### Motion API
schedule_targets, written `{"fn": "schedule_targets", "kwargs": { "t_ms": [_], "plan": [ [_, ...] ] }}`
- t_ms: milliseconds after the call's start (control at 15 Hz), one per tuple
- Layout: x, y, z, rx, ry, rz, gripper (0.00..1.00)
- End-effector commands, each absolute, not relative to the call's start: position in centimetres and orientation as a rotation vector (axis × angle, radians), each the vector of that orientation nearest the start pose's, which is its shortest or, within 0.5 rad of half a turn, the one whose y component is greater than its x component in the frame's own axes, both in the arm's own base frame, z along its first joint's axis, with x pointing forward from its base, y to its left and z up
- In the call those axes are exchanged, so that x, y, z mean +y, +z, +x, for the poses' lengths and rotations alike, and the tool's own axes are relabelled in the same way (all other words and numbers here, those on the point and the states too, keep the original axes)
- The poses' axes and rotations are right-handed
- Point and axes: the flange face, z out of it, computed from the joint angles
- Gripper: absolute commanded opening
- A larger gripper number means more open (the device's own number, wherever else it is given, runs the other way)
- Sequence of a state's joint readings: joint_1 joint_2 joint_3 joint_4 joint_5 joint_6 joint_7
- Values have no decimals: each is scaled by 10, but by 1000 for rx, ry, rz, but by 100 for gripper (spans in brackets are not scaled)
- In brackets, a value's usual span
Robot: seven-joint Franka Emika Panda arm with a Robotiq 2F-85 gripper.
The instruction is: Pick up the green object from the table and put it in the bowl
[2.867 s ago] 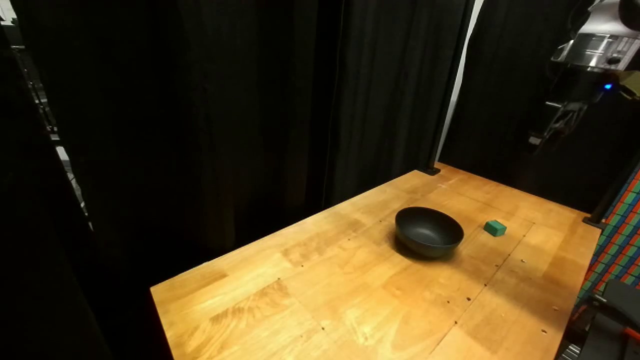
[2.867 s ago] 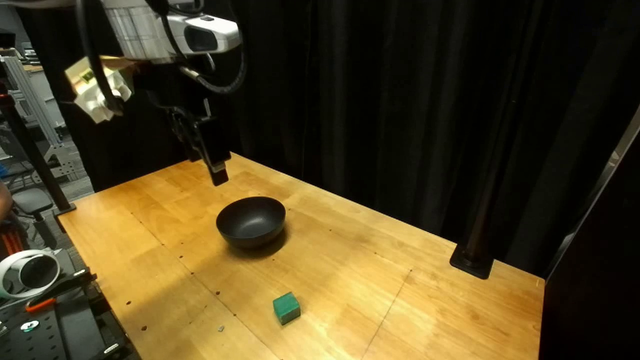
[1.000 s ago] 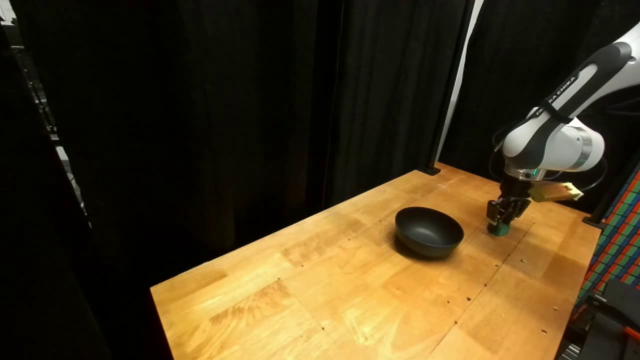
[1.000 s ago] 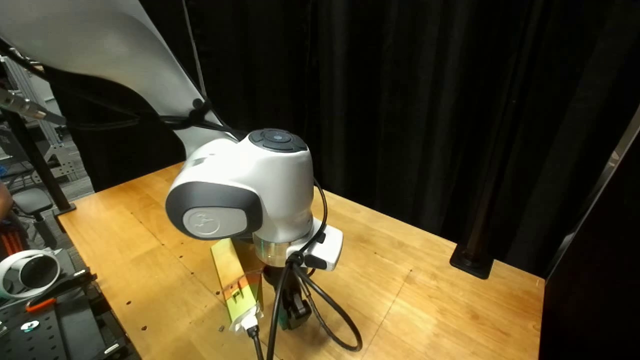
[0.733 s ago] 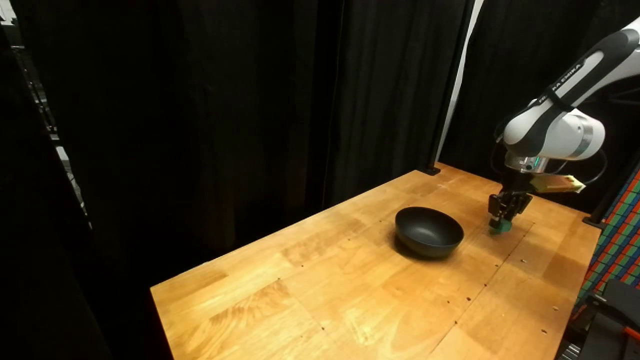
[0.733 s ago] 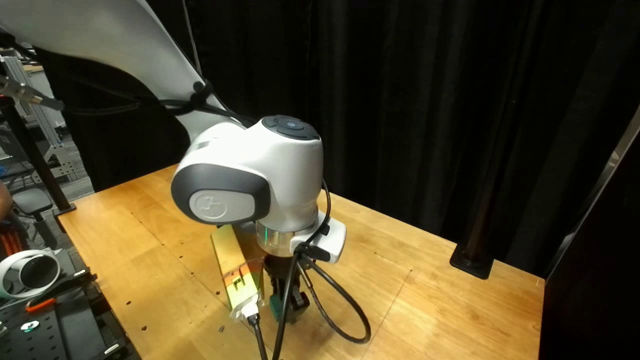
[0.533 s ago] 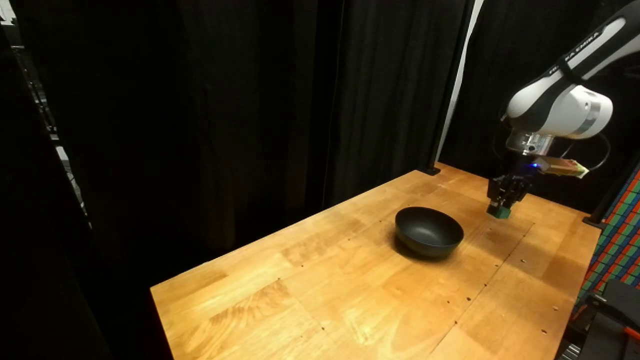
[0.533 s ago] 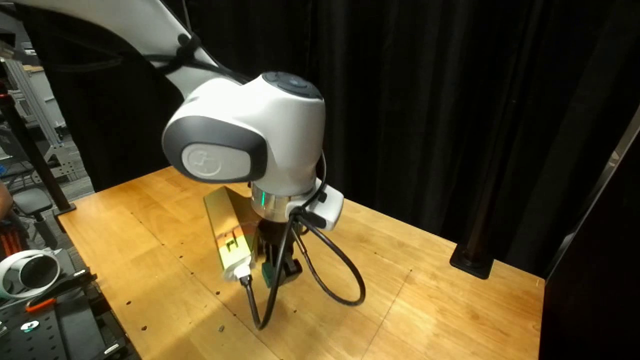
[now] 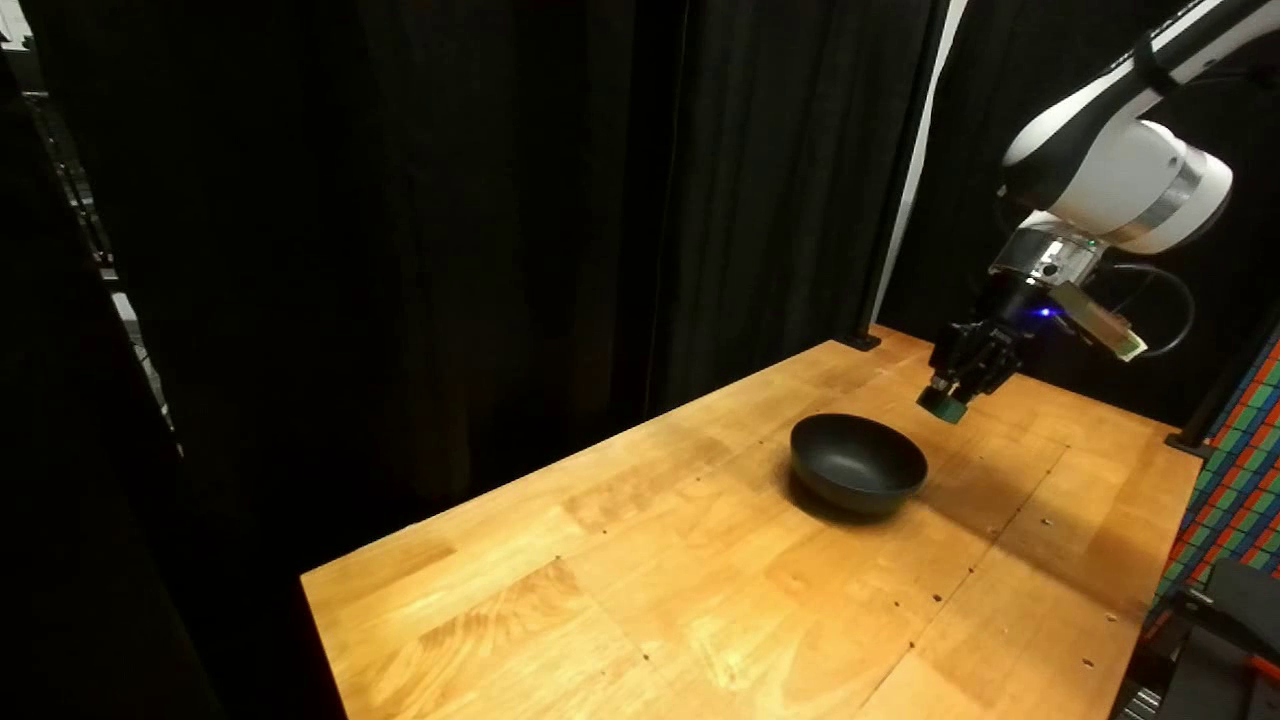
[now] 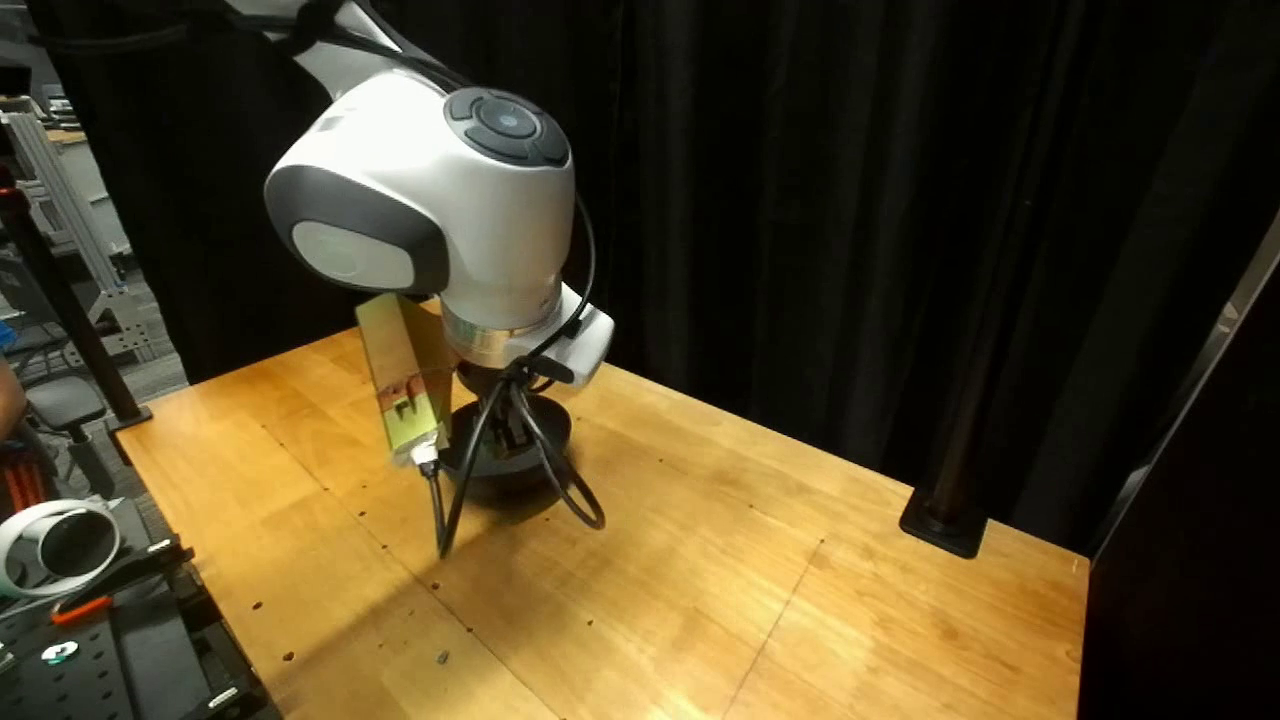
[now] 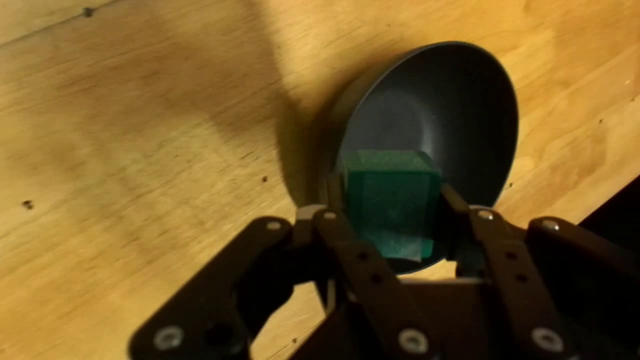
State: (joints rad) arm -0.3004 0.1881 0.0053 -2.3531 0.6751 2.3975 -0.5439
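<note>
My gripper (image 11: 393, 196) is shut on the green object (image 11: 390, 210), a small block pinched between both fingers in the wrist view. In an exterior view the green object (image 9: 942, 405) hangs in the air off the table (image 9: 700, 580), below the tilted gripper (image 9: 950, 388). The black bowl (image 9: 850, 492) stands upright on the table, a little lower and to the left of the block there. Seen from the wrist, the block overlaps part of the bowl (image 11: 470, 90). Cables and the hand partly cover the bowl (image 10: 558, 428) in an exterior view, where the block cannot be made out.
A black post foot (image 10: 943, 522) stands at the table's edge, and dark curtains (image 9: 450, 250) hang behind. A cable loop (image 10: 590, 505) dangles beside the hand. A side cart (image 10: 70, 650) with a white ring-shaped part (image 10: 20, 580) adjoins the table.
The gripper came down from high up, closed on the green object and lifted it off the table. Over the last half second it has risen, tilted and carried the block toward the bowl.
</note>
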Motion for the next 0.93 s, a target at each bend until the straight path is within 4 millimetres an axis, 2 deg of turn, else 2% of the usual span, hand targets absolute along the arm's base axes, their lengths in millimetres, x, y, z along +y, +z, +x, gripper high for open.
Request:
{"fn": "schedule_targets", "kwargs": {
  "t_ms": [0,200,267,333,400,533,600,667,733,867],
  "plan": [
    [-99,239,472,358,-112,-2586,17],
    [-71,236,474,333,-190,-2542,17],
    [-65,234,475,319,-210,-2550,67],
    [-61,233,476,303,-231,-2569,68],
    [-61,232,478,301,-245,-2590,74],
    [-71,237,483,330,-264,-2633,88],
    [-83,240,484,374,-243,-2656,98],
    [-96,241,481,429,-187,-2691,100],
    [-110,234,470,469,-91,-2718,100],
    [-143,236,451,541,60,-2768,100]
  ]
}}
